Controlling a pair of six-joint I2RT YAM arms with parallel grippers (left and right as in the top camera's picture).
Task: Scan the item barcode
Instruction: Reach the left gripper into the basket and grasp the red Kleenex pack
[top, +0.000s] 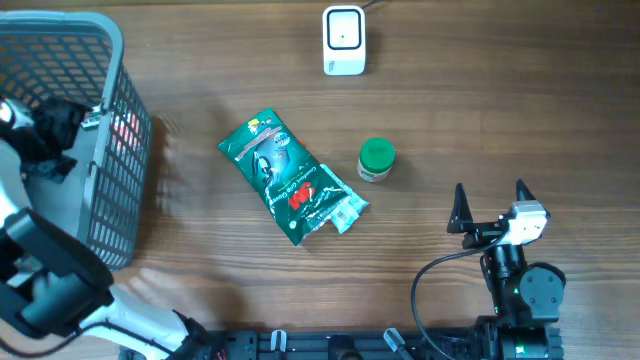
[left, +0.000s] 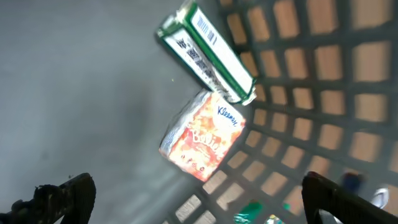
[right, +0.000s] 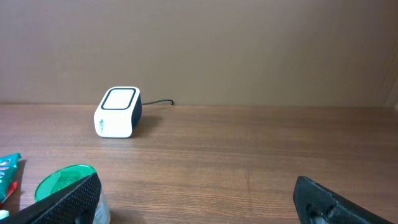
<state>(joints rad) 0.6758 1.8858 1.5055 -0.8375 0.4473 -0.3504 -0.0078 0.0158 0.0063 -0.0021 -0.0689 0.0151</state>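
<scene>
Left claw (left: 196, 191) gapes over orange packet (left: 202, 138); both inside the basket (left: 305, 74).

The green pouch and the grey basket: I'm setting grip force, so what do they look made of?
The green pouch looks like thin plastic or foil film with a glossy finish: it shows creases and bright glints. The grey basket looks like rigid moulded plastic with a matt finish: it is an even grey lattice of square openings with no metallic shine, though coated wire cannot be ruled out.
</scene>
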